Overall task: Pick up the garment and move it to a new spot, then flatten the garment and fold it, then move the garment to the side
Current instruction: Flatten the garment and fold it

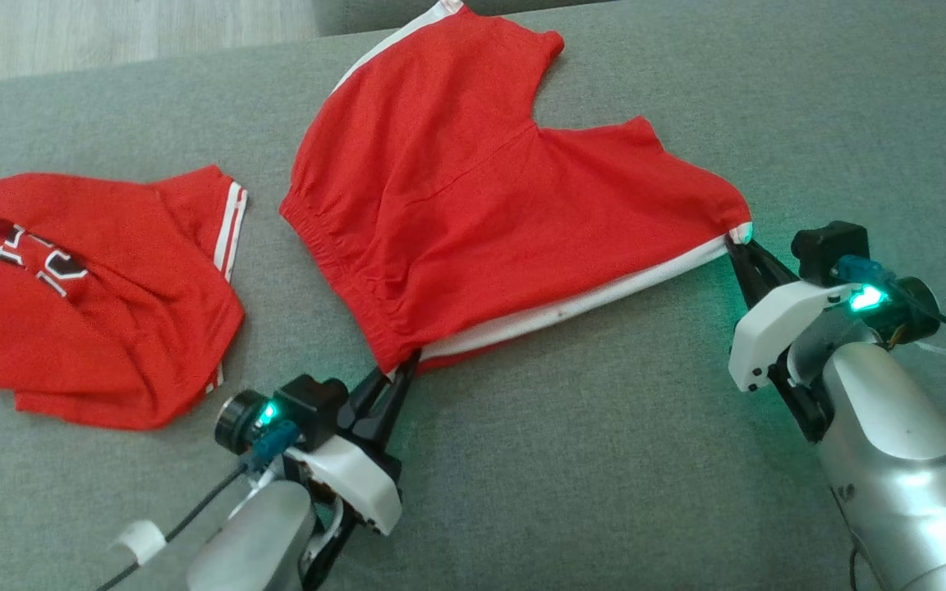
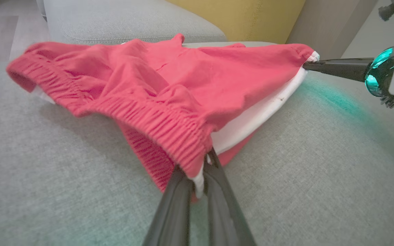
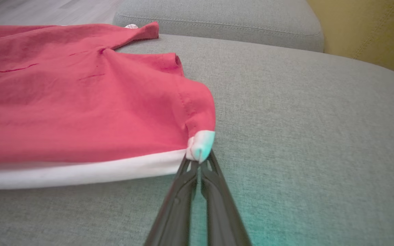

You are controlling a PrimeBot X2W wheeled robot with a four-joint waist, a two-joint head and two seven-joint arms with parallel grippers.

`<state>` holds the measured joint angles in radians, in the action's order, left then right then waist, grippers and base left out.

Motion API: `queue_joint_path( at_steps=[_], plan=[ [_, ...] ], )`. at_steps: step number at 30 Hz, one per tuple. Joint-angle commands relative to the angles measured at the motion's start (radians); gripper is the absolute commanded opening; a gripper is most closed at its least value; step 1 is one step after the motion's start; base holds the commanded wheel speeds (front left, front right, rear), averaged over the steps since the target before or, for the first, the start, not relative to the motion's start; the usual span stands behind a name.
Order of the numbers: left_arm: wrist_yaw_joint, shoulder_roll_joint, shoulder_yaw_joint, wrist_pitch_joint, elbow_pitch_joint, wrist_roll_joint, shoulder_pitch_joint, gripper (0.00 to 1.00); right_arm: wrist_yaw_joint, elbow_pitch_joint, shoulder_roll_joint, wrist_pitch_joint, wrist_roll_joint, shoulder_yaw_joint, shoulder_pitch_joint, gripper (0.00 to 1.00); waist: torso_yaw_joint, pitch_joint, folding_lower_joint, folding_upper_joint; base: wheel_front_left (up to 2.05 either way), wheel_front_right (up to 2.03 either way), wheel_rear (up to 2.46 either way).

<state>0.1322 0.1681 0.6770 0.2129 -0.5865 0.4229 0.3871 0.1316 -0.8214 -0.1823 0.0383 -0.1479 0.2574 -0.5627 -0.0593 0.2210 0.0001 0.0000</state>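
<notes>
The garment [image 1: 473, 189] is a pair of red shorts with a white side stripe, spread on the grey sofa cushion in the middle of the head view. My left gripper [image 1: 401, 368] is shut on the near corner of its elastic waistband [image 2: 169, 130], pinching red and white cloth between its fingers [image 2: 180, 201]. My right gripper [image 1: 737, 245] is shut on the white-tipped corner of the leg hem [image 3: 200, 145]. The white stripe [image 3: 80, 172] runs taut between the two grips. In the left wrist view the right gripper's fingers [image 2: 337, 66] reach in from the right.
A second red garment [image 1: 87, 287] with white trim lies crumpled at the left of the cushion [image 1: 604, 460]. Another grey cushion [image 3: 217, 20] sits beyond, with a yellow surface [image 2: 234, 17] behind it. Pale floor [image 1: 112, 33] shows at the top left.
</notes>
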Motion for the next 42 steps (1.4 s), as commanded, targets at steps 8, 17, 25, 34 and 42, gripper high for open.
queue_joint_path(
  at_steps=[8,17,25,34,42],
  plan=[
    [-0.003,0.045,-0.042,0.033,0.02,0.01,0.048,0.0,-0.001,0.058,-0.024,0.014,-0.031,0.028,-0.005,0.0,0.004,-0.031,-0.0001,0.0,0.0,0.0,0.0],
    [-0.027,0.068,-0.039,0.038,0.056,0.004,0.009,0.0,-0.001,0.097,-0.053,0.02,-0.057,0.038,0.055,0.0,-0.007,-0.097,-0.0001,0.0,0.0,0.0,0.0],
    [-0.059,0.105,-0.027,0.006,0.16,0.007,-0.07,0.0,-0.001,0.204,-0.115,-0.019,-0.089,0.038,0.148,0.0,-0.037,-0.165,-0.0001,0.0,0.0,0.0,0.0],
    [-0.089,0.149,0.015,-0.117,0.382,0.018,-0.169,0.0,-0.001,0.439,-0.191,-0.127,-0.094,-0.052,0.31,0.0,-0.053,-0.178,-0.0001,0.0,0.0,0.0,0.0],
    [-0.117,0.173,-0.008,-0.176,0.489,0.028,-0.139,0.0,-0.001,0.604,-0.164,-0.196,-0.058,-0.094,0.329,0.0,-0.027,-0.122,-0.0001,0.0,0.0,0.0,0.0]
  ],
)
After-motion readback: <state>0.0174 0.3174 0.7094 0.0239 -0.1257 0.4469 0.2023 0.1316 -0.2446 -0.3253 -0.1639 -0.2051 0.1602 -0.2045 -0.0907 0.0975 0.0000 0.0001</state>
